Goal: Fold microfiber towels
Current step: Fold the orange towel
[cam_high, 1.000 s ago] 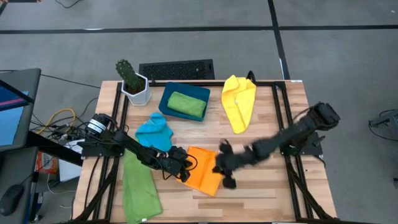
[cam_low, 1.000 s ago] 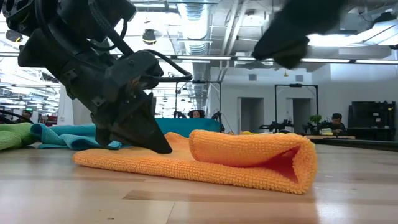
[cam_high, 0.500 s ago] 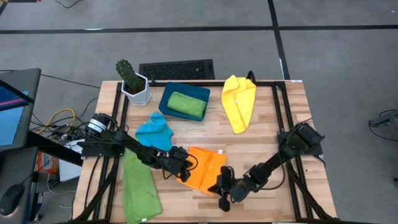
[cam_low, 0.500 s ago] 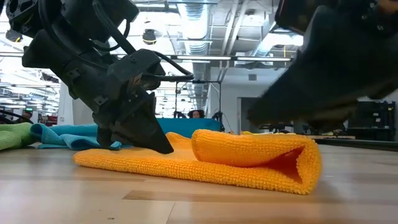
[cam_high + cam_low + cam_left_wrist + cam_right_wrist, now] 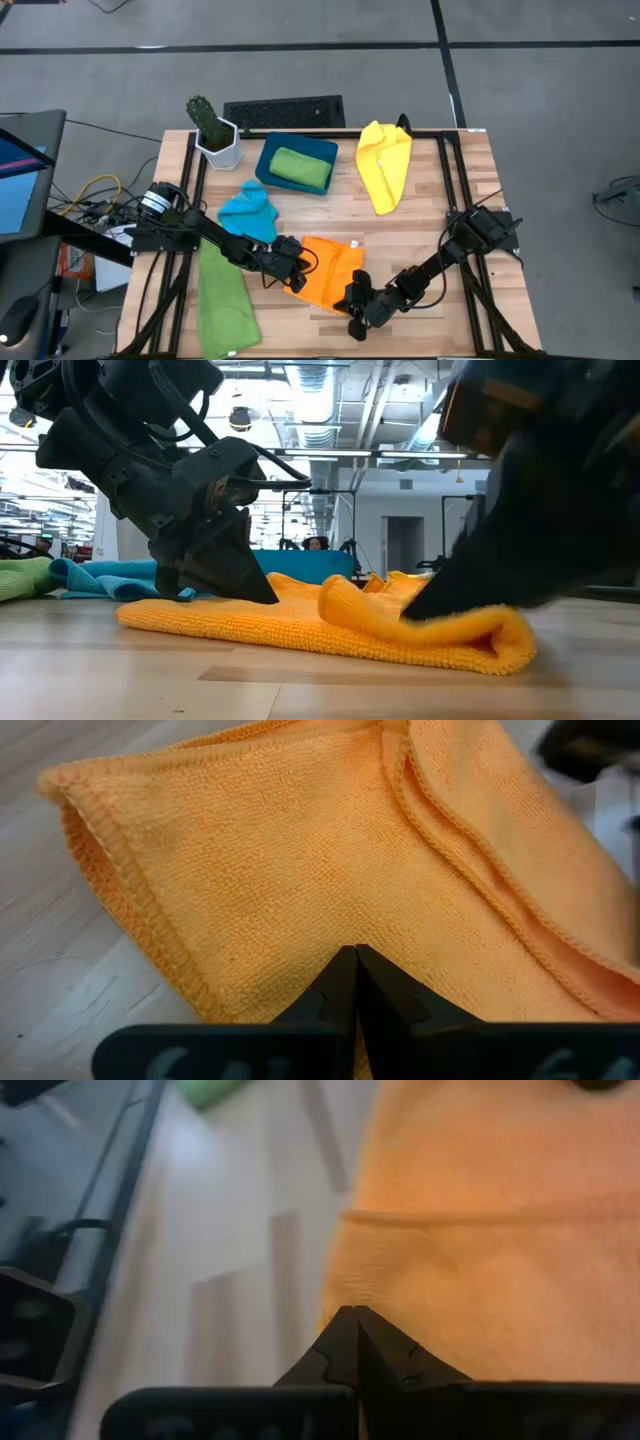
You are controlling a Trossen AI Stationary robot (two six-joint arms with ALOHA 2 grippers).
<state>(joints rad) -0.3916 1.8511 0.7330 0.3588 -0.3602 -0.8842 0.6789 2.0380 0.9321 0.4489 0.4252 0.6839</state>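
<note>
Because the fold turns on the orange towel, you read that first.

Orange towel [image 5: 328,270]: it lies flat on the desk [image 5: 440,220], toward the front and between the two arms, partly doubled over; its long axis runs aslant from the left arm's side toward the front right.

Left tool [image 5: 292,276]: you have it pressed down on the towel's left edge, fingers together; the left wrist view shows the tips meeting on the cloth, more a pin than a clear pinch.

Right tool [image 5: 357,298]: it sits low at the towel's front right corner, fingers together; in the low view it bears down on the rolled edge [image 5: 470,635], and I cannot tell whether any cloth is caught between the tips.

Key relation: the towel lies between the tools, left tool on its near-left edge, right tool on the opposite corner, so each arm is touching its own end; a fold would likely carry the right end across toward the left one.

Count, towels: you have five. Two green, one [image 5: 222,305] spread at the front left, one [image 5: 300,167] folded in the teal tray [image 5: 266,160]; one blue [image 5: 250,212] crumpled beside the left arm; one yellow [image 5: 384,160] at the back right; one orange.

Count, other: one tray, one potted cactus [image 5: 212,130], two arms.
</note>
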